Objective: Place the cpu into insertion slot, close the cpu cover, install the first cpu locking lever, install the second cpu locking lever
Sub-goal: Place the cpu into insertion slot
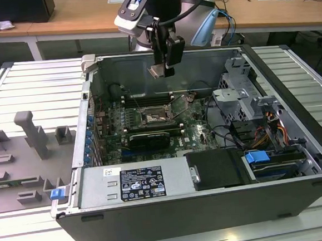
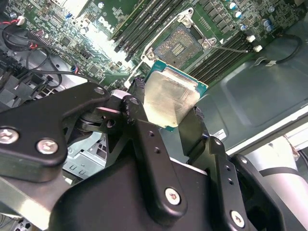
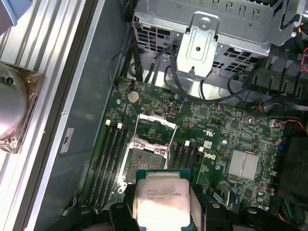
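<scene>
Tool (image 2: 168,101) clamps cpu (image 3: 161,202), its print unreadable, above the insertion slot (image 2: 180,45).

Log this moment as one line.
gripper: shut on chip | chip: in air above circuit board, clear of socket | socket: empty, chip not yet placed

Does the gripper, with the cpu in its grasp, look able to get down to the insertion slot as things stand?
Probably yes. The gripper holds the cpu above the board. The cpu cover is swung up off the insertion slot, and nothing lies across the socket's open face.
</scene>
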Available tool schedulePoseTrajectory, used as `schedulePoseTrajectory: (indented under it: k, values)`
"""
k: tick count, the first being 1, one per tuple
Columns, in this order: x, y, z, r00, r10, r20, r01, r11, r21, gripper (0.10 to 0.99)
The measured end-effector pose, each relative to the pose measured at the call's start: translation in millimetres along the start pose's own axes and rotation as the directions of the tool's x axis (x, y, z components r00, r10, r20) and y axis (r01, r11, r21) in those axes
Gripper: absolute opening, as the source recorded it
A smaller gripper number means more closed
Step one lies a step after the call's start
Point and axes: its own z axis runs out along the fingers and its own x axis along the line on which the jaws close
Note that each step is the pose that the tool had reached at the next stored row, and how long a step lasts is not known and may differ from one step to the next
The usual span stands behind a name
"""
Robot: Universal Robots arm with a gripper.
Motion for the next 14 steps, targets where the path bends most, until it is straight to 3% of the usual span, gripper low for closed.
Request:
schedulePoseTrajectory:
  k: [14]
  values:
    - [-0.1, -0.3, 2.9, 1.0000, 0.008, 0.0007, -0.008, 1.0000, 0.000, 0.525]
